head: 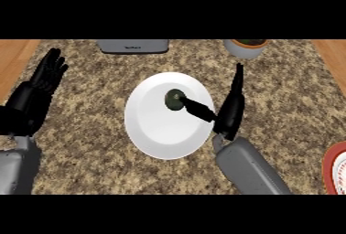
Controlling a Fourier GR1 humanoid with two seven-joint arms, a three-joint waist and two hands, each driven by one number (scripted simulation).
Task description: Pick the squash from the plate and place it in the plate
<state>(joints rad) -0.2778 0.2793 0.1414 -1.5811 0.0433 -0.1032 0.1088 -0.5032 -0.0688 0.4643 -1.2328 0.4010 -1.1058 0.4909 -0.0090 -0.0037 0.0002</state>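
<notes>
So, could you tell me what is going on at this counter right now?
The robot's right hand is at the white plate, its thumb reaching the dark green squash lying on it, fingers straight and not closed round it. The left hand rests open at the left edge. A red-rimmed plate shows at the right edge.

text: none readable | grey appliance (132, 45): small mark on front, too small to read

Open counter (88, 137) around white plate (165, 137), grey box (132, 45) and pot (245, 47) at far edge, red-rimmed plate (336, 169) rightmost
</notes>
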